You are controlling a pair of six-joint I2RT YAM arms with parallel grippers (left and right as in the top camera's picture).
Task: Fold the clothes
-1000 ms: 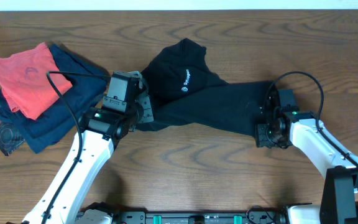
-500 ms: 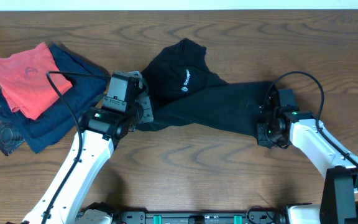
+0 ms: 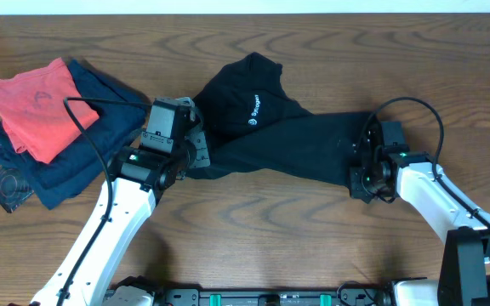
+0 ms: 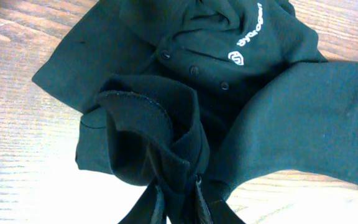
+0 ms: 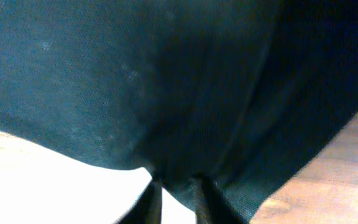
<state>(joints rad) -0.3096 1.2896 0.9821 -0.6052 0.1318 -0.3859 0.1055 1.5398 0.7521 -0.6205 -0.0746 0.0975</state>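
Overhead: the shirt (image 3: 262, 136) lies bunched mid-table with its logo up. The left gripper (image 3: 196, 155) pinches the shirt's 9 o'clock edge and the right gripper (image 3: 362, 172) pinches its 4 o'clock end. To fold well, I judge both should lift together and keep the cloth taut.

Left wrist: the jaws are closed on a gathered ridge, with the logo (image 4: 236, 57) at 1 o'clock.

Right wrist: the jaws clamp a thin fold.

Compared with a second ago, nothing has visibly shifted.

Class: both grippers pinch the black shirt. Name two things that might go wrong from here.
1. The left gripper pinches a bunched fold of the black T-shirt, so several layers may lift together.
2. The right gripper holds only near an edge; the fabric might slip out when pulled.
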